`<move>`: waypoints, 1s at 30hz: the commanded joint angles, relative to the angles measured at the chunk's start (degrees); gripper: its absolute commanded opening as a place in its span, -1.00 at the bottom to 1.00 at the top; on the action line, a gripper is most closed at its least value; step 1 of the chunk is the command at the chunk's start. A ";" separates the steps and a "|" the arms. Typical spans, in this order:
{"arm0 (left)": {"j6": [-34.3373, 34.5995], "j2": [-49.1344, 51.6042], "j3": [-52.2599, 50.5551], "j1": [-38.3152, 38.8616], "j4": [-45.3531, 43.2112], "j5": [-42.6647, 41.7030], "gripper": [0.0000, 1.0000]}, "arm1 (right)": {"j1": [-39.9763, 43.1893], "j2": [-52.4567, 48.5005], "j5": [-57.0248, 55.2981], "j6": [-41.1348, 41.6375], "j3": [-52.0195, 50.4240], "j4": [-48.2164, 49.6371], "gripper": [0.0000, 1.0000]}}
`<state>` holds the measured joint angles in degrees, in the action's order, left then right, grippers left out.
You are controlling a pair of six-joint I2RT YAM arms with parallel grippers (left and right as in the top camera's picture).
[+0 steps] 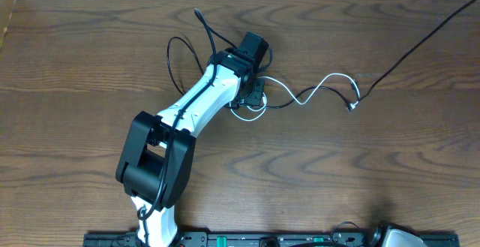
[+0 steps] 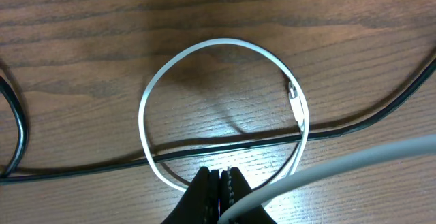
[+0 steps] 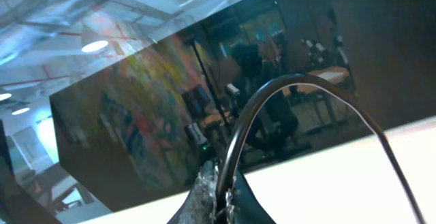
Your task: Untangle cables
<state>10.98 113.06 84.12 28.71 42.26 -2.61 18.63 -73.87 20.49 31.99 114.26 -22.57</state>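
Observation:
The white cable snakes from under my left gripper to a plug end at the right. The black cable loops at the left, ends in a plug, and passes under the gripper. In the left wrist view the white cable forms a round loop with a small plug. The black cable crosses under the loop. My left gripper is shut at the loop's near edge, seemingly on the white cable. My right gripper is shut and points up, away from the table.
A long black cord runs from the top right corner toward the white cable's end. My right arm sits at the bottom edge. A thick dark wire arcs over the right gripper. The wooden table spreads around.

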 commanded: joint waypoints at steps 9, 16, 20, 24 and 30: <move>0.94 -0.72 0.48 -0.17 -0.04 1.20 -0.85 | -0.92 -5.73 19.52 -1.40 0.57 -22.64 -0.98; 0.94 -0.72 0.48 -0.17 -0.07 1.18 -0.85 | -1.42 -7.37 40.02 2.78 0.57 -19.23 -0.98; 0.94 -0.72 0.48 -0.17 -0.09 1.18 -0.85 | -1.49 -7.28 49.20 8.17 0.59 -11.50 -0.98; 0.94 -0.72 0.48 -0.17 -0.11 1.18 -0.85 | -1.49 -7.28 56.06 15.89 0.59 0.15 -0.98; 0.94 -0.72 0.48 -0.17 -0.11 1.18 -0.85 | -1.49 -7.06 60.13 25.88 0.59 15.61 -0.98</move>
<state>11.00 113.06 84.12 28.71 42.00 -2.59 17.82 -82.08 76.12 50.74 114.30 -9.76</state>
